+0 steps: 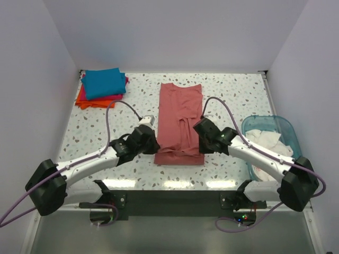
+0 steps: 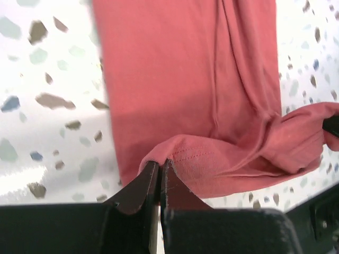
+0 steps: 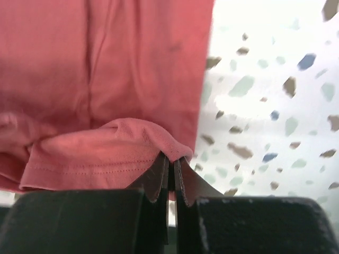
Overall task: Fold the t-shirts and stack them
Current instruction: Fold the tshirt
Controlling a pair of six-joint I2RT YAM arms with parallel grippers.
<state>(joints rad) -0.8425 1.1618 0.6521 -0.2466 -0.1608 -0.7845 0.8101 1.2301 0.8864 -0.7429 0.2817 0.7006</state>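
Top external, red shirt (image 1: pixel 180 119): lies mid-table as a long strip, sides folded in, near end bunched.
Top external, stack (image 1: pixel 100 91): at the far left corner of the table (image 1: pixel 238 95); teal shirt (image 1: pixel 104 82) on top, magenta shirt (image 1: pixel 126 83) and orange shirt (image 1: pixel 91 101) showing at the edges beneath.
Top external, left gripper (image 1: pixel 154 144): at the strip's near left edge.
Top external, right gripper (image 1: pixel 199 128): at the strip's right edge, across from the left one.
Top external, tub (image 1: pixel 286 127): blue, at the table's right side, white cloth (image 1: pixel 262 138) inside.
Left wrist, jaws: clenched on a corner of the red shirt's hem (image 2: pixel 196 156), which stands raised off the speckled surface.
Right wrist, jaws: clenched on the opposite hem corner; the cloth humps up in a fold just left of the fingertips.
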